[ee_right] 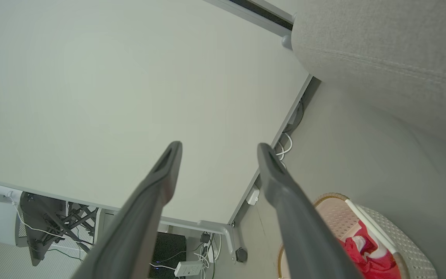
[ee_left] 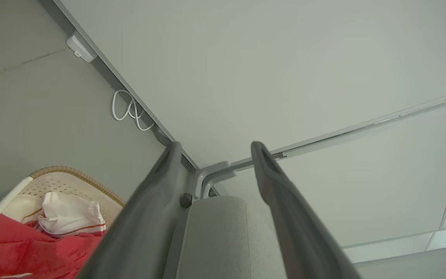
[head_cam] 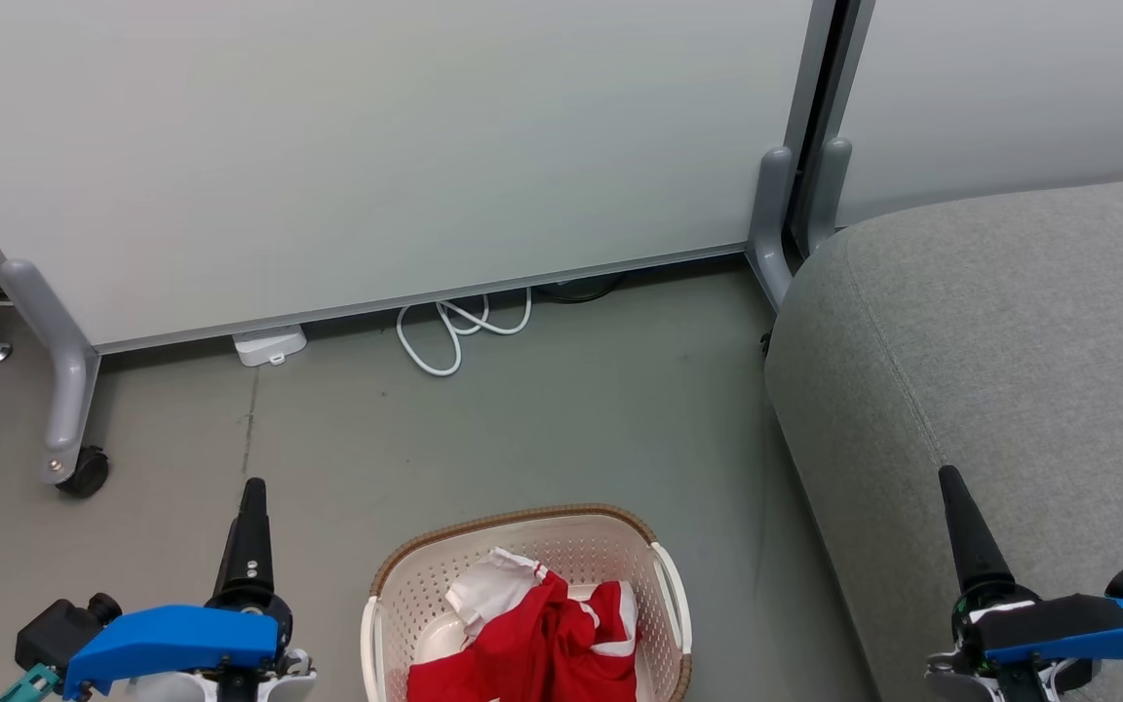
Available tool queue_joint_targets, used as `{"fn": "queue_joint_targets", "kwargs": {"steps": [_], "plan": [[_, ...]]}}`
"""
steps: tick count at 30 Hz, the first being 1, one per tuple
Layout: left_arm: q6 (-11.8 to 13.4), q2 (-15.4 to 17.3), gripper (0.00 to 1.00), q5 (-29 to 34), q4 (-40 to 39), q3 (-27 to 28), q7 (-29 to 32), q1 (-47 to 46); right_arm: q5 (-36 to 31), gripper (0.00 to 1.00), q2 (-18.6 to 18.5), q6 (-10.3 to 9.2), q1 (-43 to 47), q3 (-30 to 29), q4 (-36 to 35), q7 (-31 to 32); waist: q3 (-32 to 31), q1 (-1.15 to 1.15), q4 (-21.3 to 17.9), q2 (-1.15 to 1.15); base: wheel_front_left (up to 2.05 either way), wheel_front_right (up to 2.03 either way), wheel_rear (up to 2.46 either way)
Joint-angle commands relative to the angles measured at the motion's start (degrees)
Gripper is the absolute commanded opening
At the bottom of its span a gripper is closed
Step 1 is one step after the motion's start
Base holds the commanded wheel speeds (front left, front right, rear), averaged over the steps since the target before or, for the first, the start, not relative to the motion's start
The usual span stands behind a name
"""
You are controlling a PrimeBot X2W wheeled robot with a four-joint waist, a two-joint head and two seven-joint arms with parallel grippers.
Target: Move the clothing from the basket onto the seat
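I get soft, even light in all three views, bright enough to work by, with no hard glare. In the head view the white panel (head_cam: pixel 376 146) reads flat with a faint green cast. The floor (head_cam: pixel 571 419) shows only weak, diffuse shadow along the panel's foot and beside the seat (head_cam: pixel 1010 322). The clothing (head_cam: pixel 542 643) is vivid and sharp, not blown out. Both wrist views bow straight lines toward the edges, so the panel's frame curves. The left fingers (ee_left: pixel 157 201) and right fingers (ee_right: pixel 145 205) turn soft and out of focus near the bottom edge. The seat's weave is crisp in the right wrist view.
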Motion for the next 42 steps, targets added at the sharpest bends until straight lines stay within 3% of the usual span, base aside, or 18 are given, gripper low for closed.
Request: {"fn": "queue_joint_targets", "kwargs": {"steps": [1,17,42], "plan": [[0.3,0.4,1.0,3.1,-1.2,-0.6,-0.7,-1.8,-3.0,1.0,-0.4,0.06,-1.4,0.3,-1.1,-0.7,0.0,0.0,0.0,0.0,0.0,0.0,0.0],[0.8,1.1,1.0,20.8,-2.3,-4.0,-4.0,-1.8,-21.2,1.0,-0.5,0.08,-1.5,1.6,-1.2,-4.0,0.0,0.0,0.5,0.0,0.0,0.0,0.0],[1.1,1.7,1.0,38.4,-2.6,-6.3,-8.4,-1.2,-40.7,1.0,-0.6,0.11,-1.7,3.9,-2.0,-7.2,-0.1,0.0,1.1,0.0,0.0,0.0,0.0]]}}
